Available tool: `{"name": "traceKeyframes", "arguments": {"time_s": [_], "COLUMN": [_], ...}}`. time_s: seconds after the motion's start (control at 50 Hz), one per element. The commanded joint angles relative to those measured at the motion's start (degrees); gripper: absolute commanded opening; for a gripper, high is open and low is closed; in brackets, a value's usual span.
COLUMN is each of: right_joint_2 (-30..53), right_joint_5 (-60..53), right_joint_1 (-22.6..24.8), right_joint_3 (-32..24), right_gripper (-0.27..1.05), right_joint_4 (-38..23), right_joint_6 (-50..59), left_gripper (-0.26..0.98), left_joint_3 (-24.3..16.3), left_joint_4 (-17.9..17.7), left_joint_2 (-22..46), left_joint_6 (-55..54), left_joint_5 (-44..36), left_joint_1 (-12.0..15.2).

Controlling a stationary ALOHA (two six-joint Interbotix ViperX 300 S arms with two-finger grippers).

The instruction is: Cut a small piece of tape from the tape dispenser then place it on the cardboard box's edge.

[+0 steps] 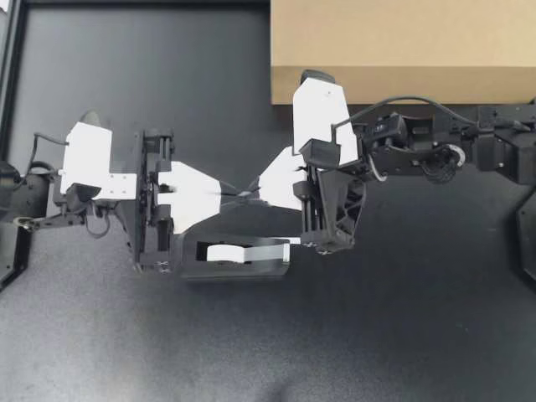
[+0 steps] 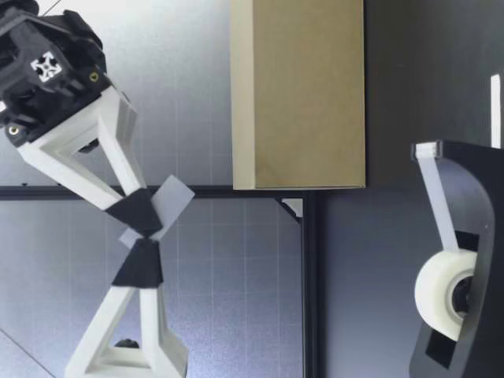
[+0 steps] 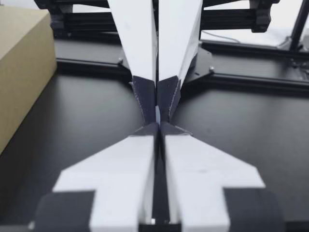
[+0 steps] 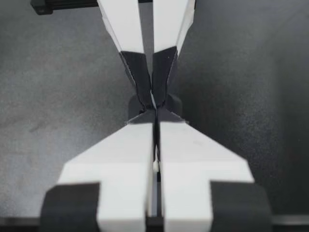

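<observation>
Your left gripper (image 1: 227, 194) and right gripper (image 1: 253, 193) both clench the piece of tape (image 2: 172, 201), so loosen only one, slowly, before carrying it to the box (image 1: 402, 50).

a: the cardboard box (image 1: 402, 50) is plain brown card, matt and smooth on each face that shows.
b: the table (image 1: 402, 335) is dark and matt, faintly grainy. the tape dispenser (image 1: 243, 270) is black plastic, matt too.
a: its tape roll (image 2: 445, 295) is milky and translucent, with a slight sheen.
b: the left gripper (image 1: 228, 194) and the right gripper (image 1: 250, 194) have white plastic fingers (image 3: 133, 48), smooth and dull, tipped with dark matt pads (image 3: 145, 96).
a: the piece of tape (image 2: 172, 201) looks thin and frosted.
</observation>
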Motion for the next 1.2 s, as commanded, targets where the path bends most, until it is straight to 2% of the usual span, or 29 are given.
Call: {"name": "traceKeyframes", "arguments": {"time_s": [0.0, 0.28, 0.38, 0.6, 0.84, 0.9, 1.06, 1.18], "right_joint_2": [-0.7, -0.7, -0.7, -0.62, -3.25, -4.83, -10.28, -13.36], "right_joint_5": [-0.18, -0.53, -0.7, -1.23, -4.66, -5.89, -11.95, -19.25], "right_joint_1": [0.09, 0.09, 0.09, 0.09, -0.53, -1.05, -2.55, -4.04], "right_joint_3": [-1.05, -0.97, -0.79, -0.26, 2.9, 4.48, 10.02, 14.5], "right_gripper": [-0.09, -0.04, 0.08, 0.42, 0.43, 0.43, 0.43, 0.42], "right_joint_4": [0.0, 0.0, 0.0, 0.0, 0.0, 0.0, 0.0, 0.0], "right_joint_6": [0.18, 0.35, 0.26, 0.26, 0.26, 0.35, 0.44, 0.35], "left_gripper": [-0.09, -0.09, -0.09, -0.09, -0.09, -0.09, -0.09, -0.09], "left_joint_3": [-0.62, -0.53, -0.53, -0.53, -0.7, -0.88, -2.29, -4.31], "left_joint_4": [0.26, 0.44, 0.44, 0.44, -0.26, -1.93, -12.74, -18.02], "left_joint_2": [-0.79, -1.14, -1.14, -1.23, -0.88, -0.26, 2.46, 4.39], "left_joint_6": [0.18, 0.18, 0.18, 0.0, -0.7, -1.41, -4.75, -9.84], "left_joint_5": [-0.62, -0.53, -0.62, -0.62, -0.79, -1.49, -4.39, -5.71], "left_joint_1": [0.0, -0.09, -0.09, -0.09, 0.09, 0.88, 4.13, 7.03]}}
